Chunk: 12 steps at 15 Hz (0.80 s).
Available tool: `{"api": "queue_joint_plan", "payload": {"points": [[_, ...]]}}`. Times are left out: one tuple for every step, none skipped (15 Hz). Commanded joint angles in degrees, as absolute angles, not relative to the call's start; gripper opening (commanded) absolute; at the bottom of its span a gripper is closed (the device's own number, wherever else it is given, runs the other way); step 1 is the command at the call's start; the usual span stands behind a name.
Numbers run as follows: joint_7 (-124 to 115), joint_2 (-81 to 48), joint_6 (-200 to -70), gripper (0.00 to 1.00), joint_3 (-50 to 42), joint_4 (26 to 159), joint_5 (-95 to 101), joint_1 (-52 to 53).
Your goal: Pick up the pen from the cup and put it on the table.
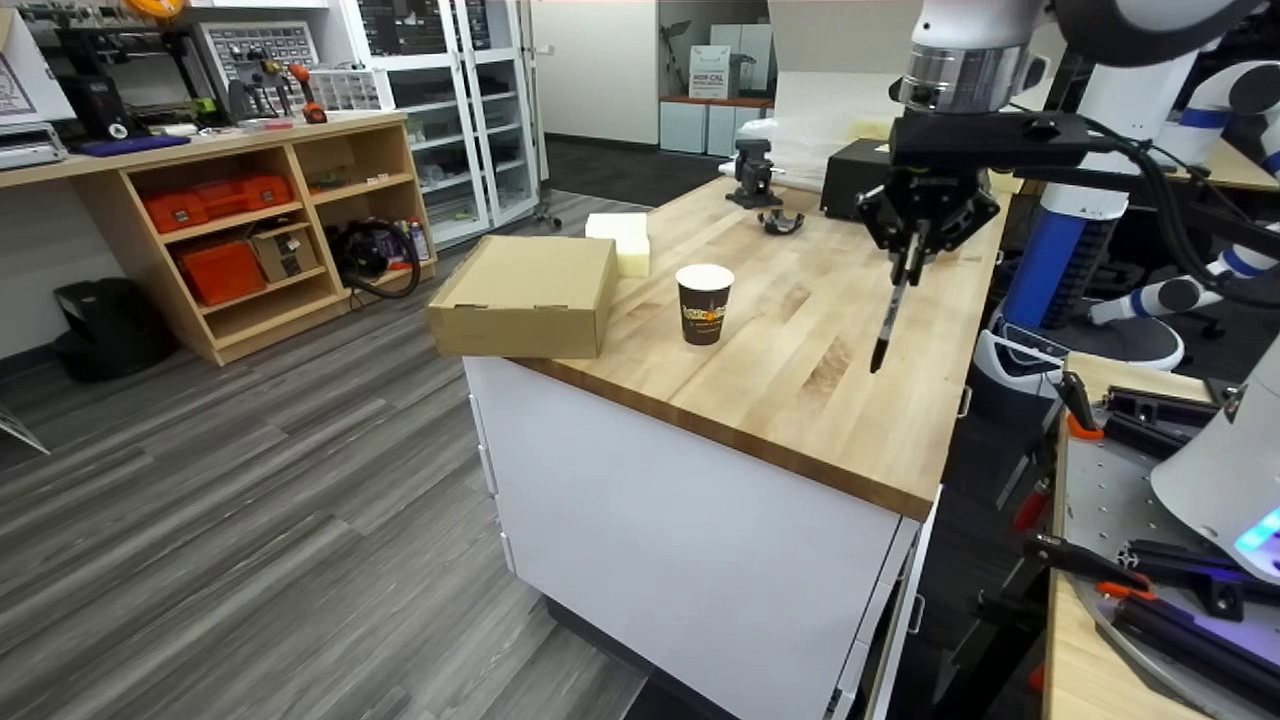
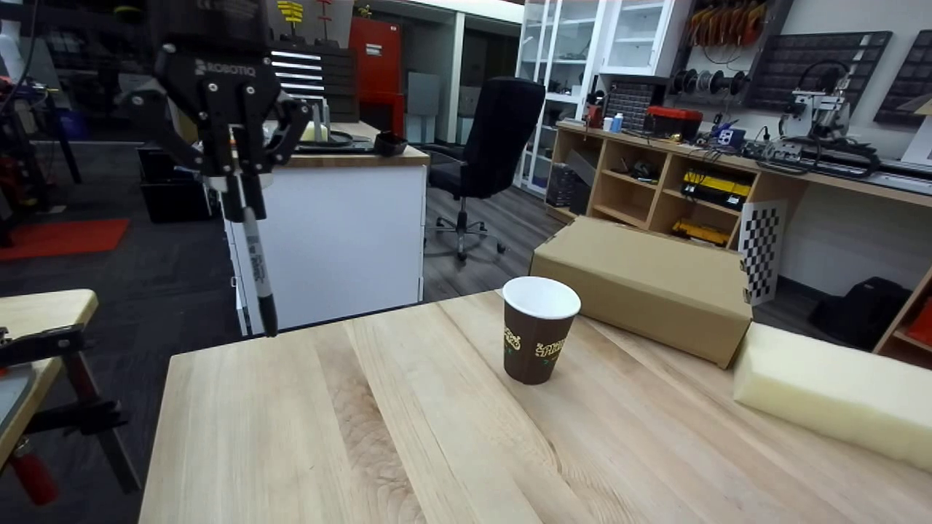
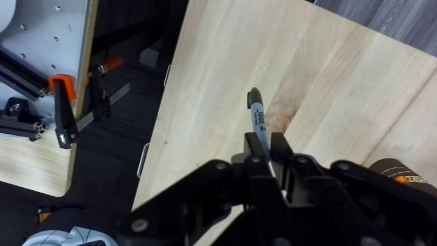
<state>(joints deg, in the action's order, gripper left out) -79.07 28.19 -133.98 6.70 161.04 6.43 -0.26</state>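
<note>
The pen (image 1: pixel 887 322) has a light grey barrel and a dark cap. It also shows in an exterior view (image 2: pixel 258 263) and in the wrist view (image 3: pixel 258 116). My gripper (image 1: pixel 908 268) is shut on its upper part; the fingers also show in an exterior view (image 2: pixel 244 207) and in the wrist view (image 3: pixel 265 139). The pen hangs slightly tilted, cap end down, above the wooden table (image 2: pixel 306 437). The dark brown cup (image 1: pixel 704 312) with a white rim stands upright on the table, apart from the gripper, and shows in an exterior view (image 2: pixel 537 346) and in the wrist view (image 3: pixel 399 174).
A flat cardboard box (image 1: pixel 525 290) lies at the table's corner beyond the cup. A pale foam block (image 1: pixel 625 245) sits beside it. Black equipment (image 1: pixel 755 175) and a black box (image 1: pixel 850 180) stand farther along the table. The gripper is near the table's long edge (image 3: pixel 155 136).
</note>
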Motion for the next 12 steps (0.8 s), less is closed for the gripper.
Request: {"api": "queue_joint_plan", "payload": {"points": [[-79.91, 35.98, -127.82, 0.37, 9.13, 161.37, 6.49, -2.34], [-79.14, 31.65, -130.57, 0.13, 9.10, 160.86, 5.73, -2.21], [-79.15, 32.84, -129.38, 0.18, 9.31, 160.32, 5.74, -2.33], [-79.13, 33.66, -128.83, 0.25, 9.37, 160.17, 5.72, -2.37], [-79.11, 34.20, -128.61, 0.31, 9.40, 160.19, 5.70, -2.39], [-79.11, 34.31, -128.58, 0.37, 9.42, 160.20, 5.70, -2.39], [-79.11, 34.29, -128.58, 0.37, 9.42, 160.21, 5.70, -2.41], [-79.11, 34.29, -128.58, 0.37, 9.42, 160.22, 5.70, -2.41], [-79.11, 34.29, -128.58, 0.37, 9.42, 160.22, 5.70, -2.42], [-79.11, 34.29, -128.57, 0.37, 9.42, 160.22, 5.70, -2.42], [-79.11, 34.29, -128.57, 0.37, 9.42, 160.22, 5.70, -2.42], [-79.11, 34.29, -128.57, 0.37, 9.42, 160.22, 5.70, -2.42]]}}
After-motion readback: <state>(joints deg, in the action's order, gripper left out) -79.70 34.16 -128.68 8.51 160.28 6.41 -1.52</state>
